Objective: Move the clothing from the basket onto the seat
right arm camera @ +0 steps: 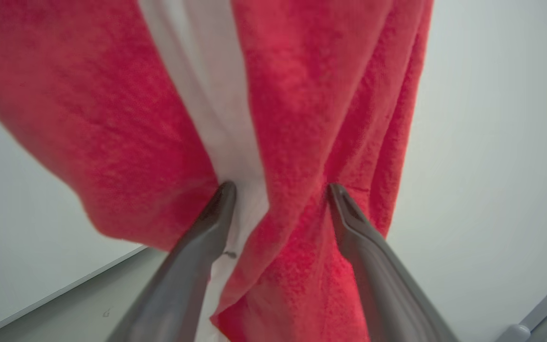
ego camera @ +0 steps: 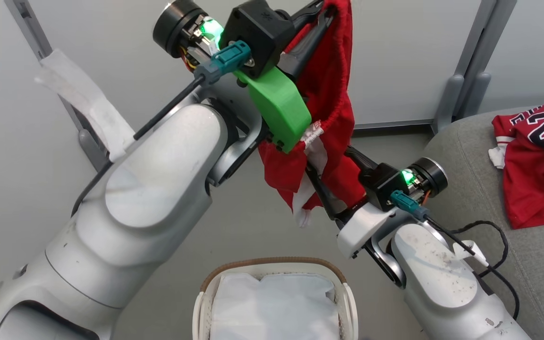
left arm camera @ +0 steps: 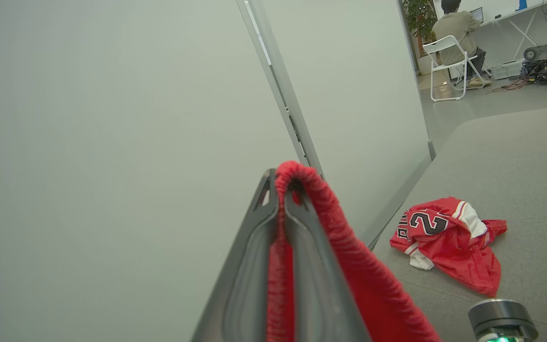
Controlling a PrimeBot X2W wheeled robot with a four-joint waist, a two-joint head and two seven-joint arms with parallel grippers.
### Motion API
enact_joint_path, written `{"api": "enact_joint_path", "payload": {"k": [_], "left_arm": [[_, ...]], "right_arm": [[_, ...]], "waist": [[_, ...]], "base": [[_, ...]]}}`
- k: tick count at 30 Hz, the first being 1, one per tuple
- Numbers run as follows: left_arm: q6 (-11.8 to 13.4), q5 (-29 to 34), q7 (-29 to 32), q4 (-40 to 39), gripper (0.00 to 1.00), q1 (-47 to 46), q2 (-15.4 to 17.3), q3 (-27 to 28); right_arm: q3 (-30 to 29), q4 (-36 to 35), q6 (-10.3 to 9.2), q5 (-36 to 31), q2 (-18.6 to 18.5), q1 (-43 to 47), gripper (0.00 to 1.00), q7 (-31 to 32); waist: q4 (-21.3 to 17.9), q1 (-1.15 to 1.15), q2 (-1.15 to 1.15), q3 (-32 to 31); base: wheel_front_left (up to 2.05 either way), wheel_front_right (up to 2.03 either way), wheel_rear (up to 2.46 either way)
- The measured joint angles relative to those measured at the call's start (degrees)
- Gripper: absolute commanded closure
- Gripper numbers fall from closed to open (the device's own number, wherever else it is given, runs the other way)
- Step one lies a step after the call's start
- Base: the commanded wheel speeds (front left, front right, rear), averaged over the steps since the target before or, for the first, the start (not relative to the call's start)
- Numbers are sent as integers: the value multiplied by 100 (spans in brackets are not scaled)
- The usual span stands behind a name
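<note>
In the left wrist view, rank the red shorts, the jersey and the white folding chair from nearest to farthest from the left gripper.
1. Shorts: clamped between the fingers of the left gripper.
2. Jersey: lower right, lying on the seat.
3. Chair: top right, far across the room.

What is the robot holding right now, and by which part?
The left gripper has its jaws shut on the ribbed elastic edge of the red garment, which hangs in the air. The right gripper has its jaws open around the lower folds, not clamping.
</note>
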Motion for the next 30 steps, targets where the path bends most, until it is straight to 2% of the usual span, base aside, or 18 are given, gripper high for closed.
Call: {"api": "enact_joint_path", "payload": {"k": [2, 3, 4, 5, 6, 12, 15, 16, 17, 18, 30], "left_arm": [[1, -8, 11, -101, 100, 74, 0, -32], [1, -27, 12, -146, 100, 115, 2, -45], [1, -51, 12, -177, 100, 149, 3, -49], [2, -77, 13, -201, 100, 190, 7, -56], [9, -109, 15, -221, 100, 229, 16, -56], [103, -229, -33, -253, 100, 534, 191, 24], [152, -290, -146, -213, 57, 797, 346, 90], [175, -298, -205, -199, 35, 902, 399, 109], [210, -343, -283, -189, 5, 1025, 443, 134], [248, -388, -356, -181, 0, 1134, 460, 170], [401, -702, -1093, 332, 0, 2596, 697, 201]], "right_arm": [[82, 114, 0, 10, 1, -87, 0, 0], [111, 176, 0, 35, 1, -111, 28, 0], [125, 225, 0, 51, 1, -120, 65, 0], [154, 289, 0, 59, 1, -139, 96, 0], [159, 320, 0, 86, 1, -158, 100, 0], [155, 345, 0, 169, 1, -225, 100, 0], [78, 372, 0, 180, 2, -222, 100, 0], [20, 379, 0, 158, 1, -219, 100, 0], [-42, 389, 0, 134, 1, -213, 100, 0], [-101, 400, 0, 115, 1, -202, 100, 0], [-975, 413, 0, -320, 0, -53, 100, 0]], "waist": [[28, 0, 0, -11], [40, 0, 0, -16], [49, 0, 0, -20], [60, 0, 0, -24], [70, 0, 0, -27], [70, 0, 0, -14], [43, 0, 0, 0], [33, 0, 0, 7], [24, 0, 0, 14], [18, 0, 0, 20], [-82, 0, 0, 103]], "base": [[0, 0, 0], [0, 0, 0], [0, 0, 0], [0, 0, 0], [0, 0, 0], [0, 0, 0], [0, 0, 0], [0, 0, 0], [0, 0, 0], [0, 0, 0], [0, 0, 0]]}}
